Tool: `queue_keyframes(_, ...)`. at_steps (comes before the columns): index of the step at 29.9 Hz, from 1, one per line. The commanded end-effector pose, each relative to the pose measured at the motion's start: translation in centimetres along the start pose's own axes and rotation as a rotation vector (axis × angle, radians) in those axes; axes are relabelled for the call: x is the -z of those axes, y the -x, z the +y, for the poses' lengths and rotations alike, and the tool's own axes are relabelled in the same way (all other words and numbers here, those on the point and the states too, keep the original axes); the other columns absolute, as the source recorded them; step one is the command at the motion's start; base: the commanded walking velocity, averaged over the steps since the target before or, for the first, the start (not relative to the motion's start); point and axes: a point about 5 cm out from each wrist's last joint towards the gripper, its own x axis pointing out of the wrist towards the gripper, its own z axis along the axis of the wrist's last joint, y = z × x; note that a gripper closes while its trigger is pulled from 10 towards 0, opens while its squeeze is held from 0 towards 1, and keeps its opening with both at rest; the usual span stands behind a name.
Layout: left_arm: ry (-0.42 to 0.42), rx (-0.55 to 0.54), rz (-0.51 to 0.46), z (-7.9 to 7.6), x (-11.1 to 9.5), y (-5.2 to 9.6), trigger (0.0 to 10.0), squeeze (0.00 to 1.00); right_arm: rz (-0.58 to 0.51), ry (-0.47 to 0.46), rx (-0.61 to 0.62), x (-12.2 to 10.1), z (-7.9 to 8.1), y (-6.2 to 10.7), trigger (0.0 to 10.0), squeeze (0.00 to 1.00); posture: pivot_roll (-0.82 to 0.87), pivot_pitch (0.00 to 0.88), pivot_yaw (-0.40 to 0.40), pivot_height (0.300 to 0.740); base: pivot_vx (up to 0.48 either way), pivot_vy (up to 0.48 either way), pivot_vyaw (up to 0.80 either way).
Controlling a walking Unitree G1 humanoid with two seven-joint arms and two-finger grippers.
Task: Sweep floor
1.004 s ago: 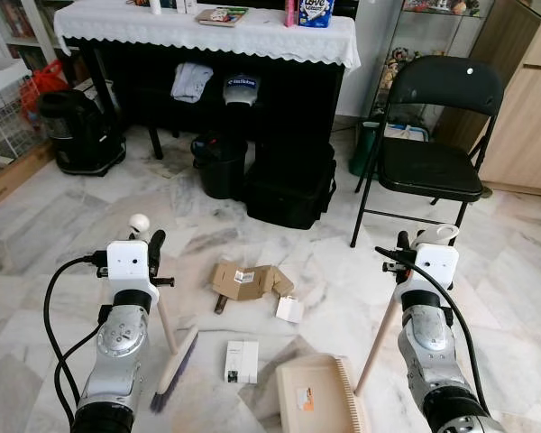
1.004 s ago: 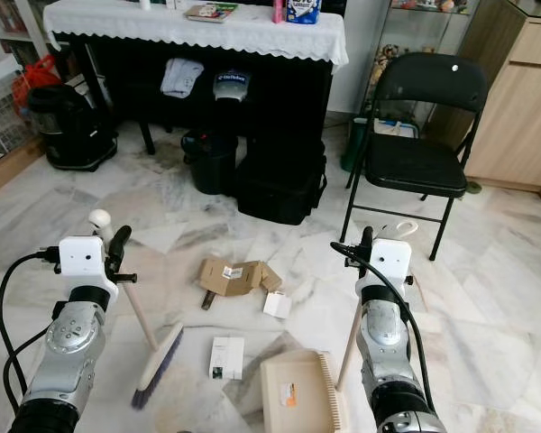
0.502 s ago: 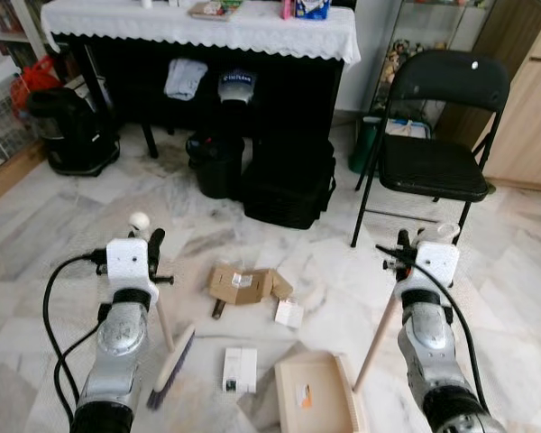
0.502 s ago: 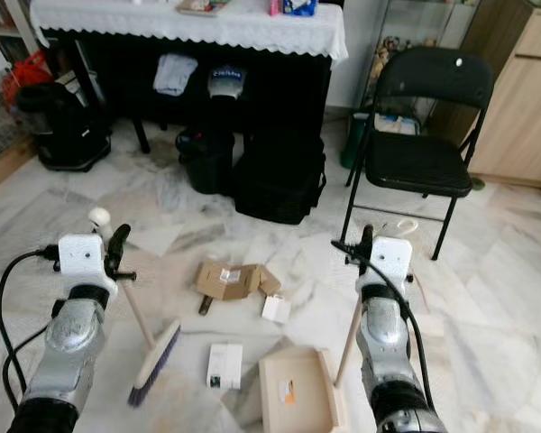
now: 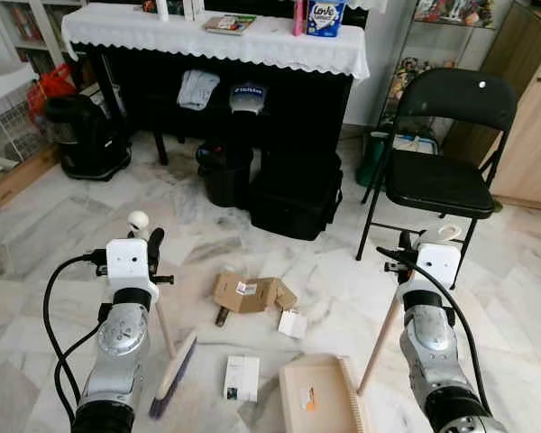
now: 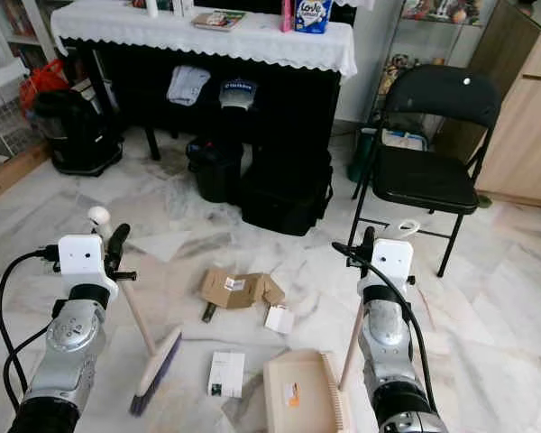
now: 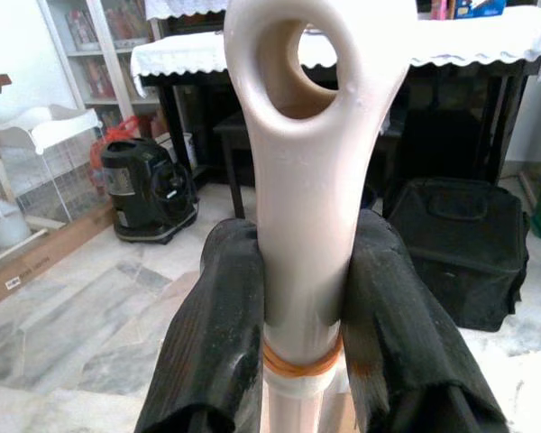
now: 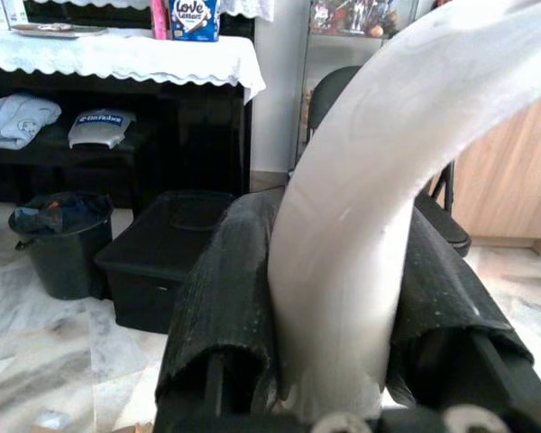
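Note:
My left gripper is shut on the pale wooden handle of a hand broom. Its purple-bristled head rests on the marble floor, left of the litter. My right gripper is shut on the long handle of a beige dustpan, which lies flat on the floor between my arms. Between broom and dustpan lies litter: flattened brown cardboard, a small white box, a white carton and a small dark piece.
Ahead stands a black table with a white lace cloth; a black bin and a black bag sit under it. A black folding chair is at right, a wooden cabinet behind it, a vacuum cleaner at left.
The whole picture has shifted as the camera moved, dipping and rising again. Both grippers keep their hold; broom and dustpan have slid a little forward, and the litter lies where it did.

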Motion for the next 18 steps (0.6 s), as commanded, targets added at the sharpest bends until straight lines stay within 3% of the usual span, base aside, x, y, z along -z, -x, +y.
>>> queue_keyframes(1,-0.011,-0.006,-0.041,0.21,-0.81,-0.27,10.0,0.0,-0.027,-0.005,0.004,-0.64,-0.11,-0.38,10.0,0.0,0.11,0.0,-0.038,0.74,0.3,0.0,0.0)
queue_keyframes(10,-0.008,-0.007,-0.04,0.13,-0.75,-0.26,10.0,0.0,-0.027,0.0,0.001,-0.7,-0.08,-0.44,10.0,0.0,0.11,0.0,-0.041,0.74,0.301,0.0,0.0)
queue_keyframes(18,-0.015,-0.007,-0.032,0.2,-0.49,-0.03,10.0,0.0,-0.02,0.001,0.006,-0.48,-0.24,-0.28,10.0,0.0,0.11,0.0,-0.041,0.74,0.0,0.0,0.0)
